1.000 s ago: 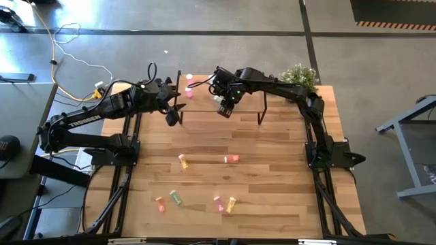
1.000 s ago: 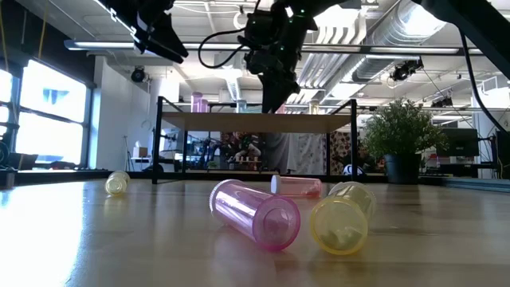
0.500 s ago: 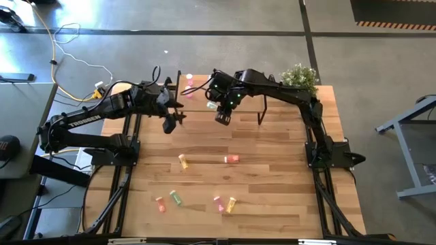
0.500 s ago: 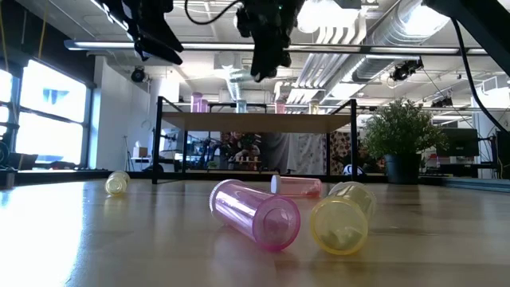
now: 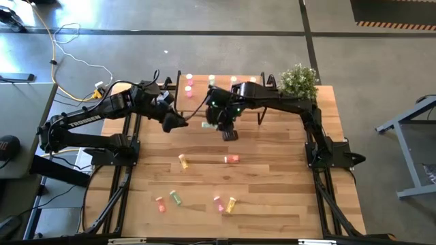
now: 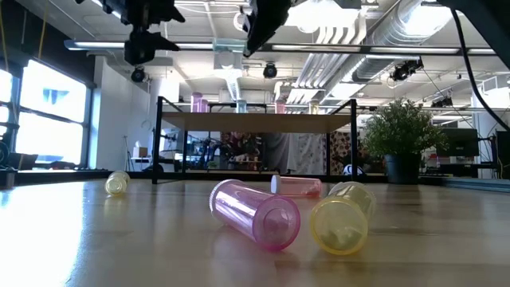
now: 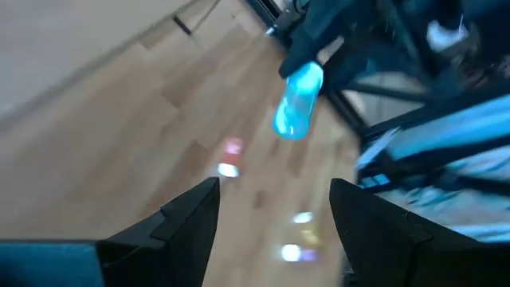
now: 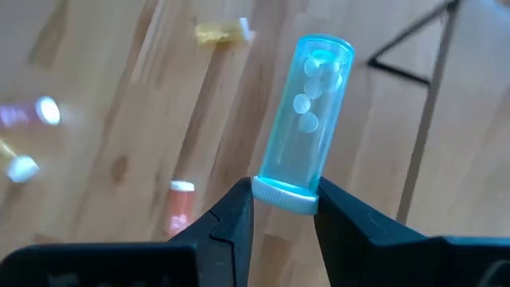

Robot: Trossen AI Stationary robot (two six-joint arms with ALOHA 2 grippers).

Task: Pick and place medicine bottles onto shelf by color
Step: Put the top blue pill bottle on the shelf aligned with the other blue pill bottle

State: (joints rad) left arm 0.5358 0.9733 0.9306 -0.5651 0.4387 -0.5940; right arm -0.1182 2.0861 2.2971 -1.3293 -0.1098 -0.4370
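My right gripper (image 8: 284,209) hangs high over the table's middle, just in front of the shelf (image 5: 201,96), and is shut on a translucent green-blue medicine bottle (image 8: 307,119) with white tablets inside. My left gripper (image 7: 271,231) is open and empty, up in the air left of that bottle (image 7: 299,100). Several bottles stand upright along the shelf's far edge, pink ones (image 5: 189,85) at its left end. On the table lie a yellow bottle (image 5: 182,161), a red-orange one (image 5: 231,158) and a near row (image 5: 197,201) of several more. My right gripper pinches the bottle at its white cap end (image 8: 285,195) between the two fingers. The bottle's body sticks out sideways from the fingertips, roughly level. The fingers slant steeply down, and the bottle is lifted clear of table and shelf.
A potted plant (image 5: 298,78) stands at the table's far right corner. The shelf's black legs (image 5: 261,112) stand just behind my right gripper. Bare wood lies between the shelf and the lying bottles.
My right gripper has carried the bottle from over the shelf toward the table's near edge and upward, rolling its wrist as it went. My left gripper has rolled about its own axis, moving a little toward the table's near edge.
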